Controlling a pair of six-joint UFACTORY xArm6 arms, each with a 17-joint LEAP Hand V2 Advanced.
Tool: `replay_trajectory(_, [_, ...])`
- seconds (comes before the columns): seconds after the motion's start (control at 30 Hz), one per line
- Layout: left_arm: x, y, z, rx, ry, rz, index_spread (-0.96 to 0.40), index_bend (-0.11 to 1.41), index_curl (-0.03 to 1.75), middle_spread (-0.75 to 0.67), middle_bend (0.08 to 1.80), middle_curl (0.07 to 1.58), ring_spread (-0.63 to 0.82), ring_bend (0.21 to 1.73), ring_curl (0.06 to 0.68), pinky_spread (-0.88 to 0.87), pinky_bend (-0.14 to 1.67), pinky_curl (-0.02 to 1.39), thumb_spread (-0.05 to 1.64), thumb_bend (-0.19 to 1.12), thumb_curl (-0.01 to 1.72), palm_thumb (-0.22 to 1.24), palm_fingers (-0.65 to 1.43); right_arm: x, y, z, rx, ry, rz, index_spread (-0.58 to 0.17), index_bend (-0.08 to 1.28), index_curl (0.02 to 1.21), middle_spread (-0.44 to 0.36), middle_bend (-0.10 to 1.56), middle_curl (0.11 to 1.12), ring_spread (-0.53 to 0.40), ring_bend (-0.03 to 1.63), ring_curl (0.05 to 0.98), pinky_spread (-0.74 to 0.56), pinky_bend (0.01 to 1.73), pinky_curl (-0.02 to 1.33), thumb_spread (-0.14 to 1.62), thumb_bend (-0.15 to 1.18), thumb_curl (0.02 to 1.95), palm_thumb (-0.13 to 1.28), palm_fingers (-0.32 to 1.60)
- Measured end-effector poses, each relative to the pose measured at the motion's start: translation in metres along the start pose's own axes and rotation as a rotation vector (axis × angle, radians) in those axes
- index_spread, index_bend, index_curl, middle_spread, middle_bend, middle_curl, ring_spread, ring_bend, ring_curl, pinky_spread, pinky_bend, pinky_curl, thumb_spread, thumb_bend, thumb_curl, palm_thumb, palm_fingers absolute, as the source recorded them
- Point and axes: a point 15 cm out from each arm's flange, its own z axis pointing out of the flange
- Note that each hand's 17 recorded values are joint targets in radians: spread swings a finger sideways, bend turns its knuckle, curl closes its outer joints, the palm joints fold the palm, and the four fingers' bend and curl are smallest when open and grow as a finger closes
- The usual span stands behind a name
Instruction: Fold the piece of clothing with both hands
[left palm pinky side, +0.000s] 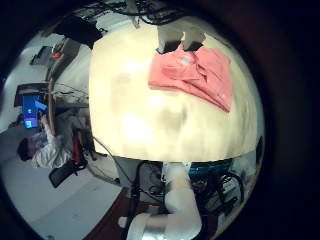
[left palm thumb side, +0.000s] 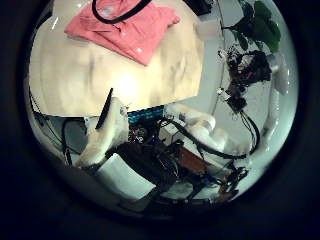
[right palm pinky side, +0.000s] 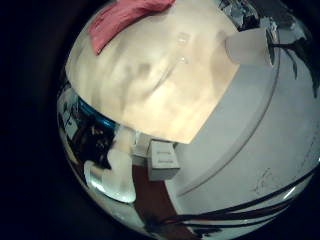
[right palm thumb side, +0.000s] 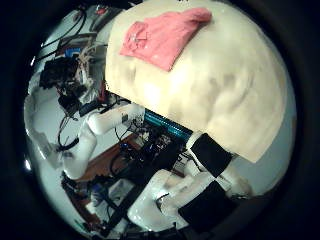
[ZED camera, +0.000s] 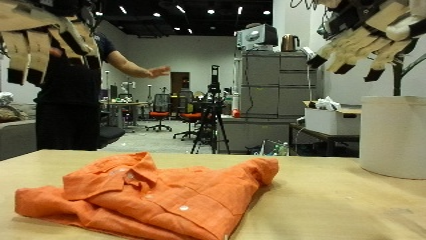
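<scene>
An orange shirt (ZED camera: 147, 195) lies loosely folded on the tan table (ZED camera: 346, 205), its collar and buttons facing up. My left hand (ZED camera: 47, 35) hangs high above the table on the shirt's side, fingers straight and hanging down, holding nothing. My right hand (ZED camera: 366, 35) hangs high above the table's other side, fingers relaxed and spread, holding nothing. The shirt also shows far off in the left little finger side palm view (left palm pinky side: 195, 75), the left thumb side palm view (left palm thumb side: 125, 25), the right little finger side palm view (right palm pinky side: 120, 20) and the right thumb side palm view (right palm thumb side: 160, 38).
A white cylindrical plant pot stands at the table's edge below my right hand; it also shows in the right little finger side palm view (right palm pinky side: 250, 45). A grey cabinet (ZED camera: 273, 95) stands behind the table.
</scene>
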Motion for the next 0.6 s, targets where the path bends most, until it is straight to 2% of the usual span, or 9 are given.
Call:
replay_trajectory(0.2, [0.010,0.004,-0.002,0.005,0.027,0.017,0.11,0.16,0.27,0.25,0.21,0.34,0.51,0.47,0.223,0.48,0.37,0.31,1.22,-0.01,0.36,0.62,0.06,-0.004,-0.001,0.002,0.000,-0.018,0.042,-0.249,0.18,0.30,0.191,0.19,0.31,0.286,0.20,0.233,0.36,0.24,0.31,1.26,-0.01,0.34,0.76,0.03])
replay_trajectory(0.33, [0.019,0.008,-0.002,-0.001,0.049,0.044,0.11,0.16,0.28,0.25,0.21,0.34,0.51,0.47,0.222,0.48,0.37,0.31,1.22,-0.02,0.37,0.61,0.06,-0.011,-0.002,0.002,0.001,-0.010,0.024,-0.250,0.18,0.31,0.191,0.19,0.31,0.286,0.19,0.231,0.36,0.23,0.31,1.26,-0.01,0.32,0.75,0.04])
replay_trajectory(0.43, [0.019,0.012,0.003,-0.015,0.048,0.028,0.11,0.16,0.28,0.25,0.22,0.35,0.51,0.47,0.219,0.47,0.36,0.31,1.21,-0.02,0.37,0.61,0.07,-0.015,-0.002,0.004,-0.008,-0.007,0.010,-0.250,0.18,0.32,0.192,0.19,0.31,0.286,0.19,0.230,0.36,0.22,0.32,1.26,-0.01,0.32,0.74,0.04])
replay_trajectory(0.6, [0.023,0.014,0.007,-0.023,0.062,0.047,0.10,0.16,0.28,0.25,0.22,0.35,0.50,0.47,0.218,0.47,0.36,0.31,1.20,-0.02,0.37,0.61,0.09,-0.019,0.000,0.004,-0.003,0.001,-0.003,-0.257,0.18,0.32,0.184,0.19,0.31,0.287,0.19,0.224,0.36,0.22,0.32,1.27,-0.01,0.30,0.73,0.04])
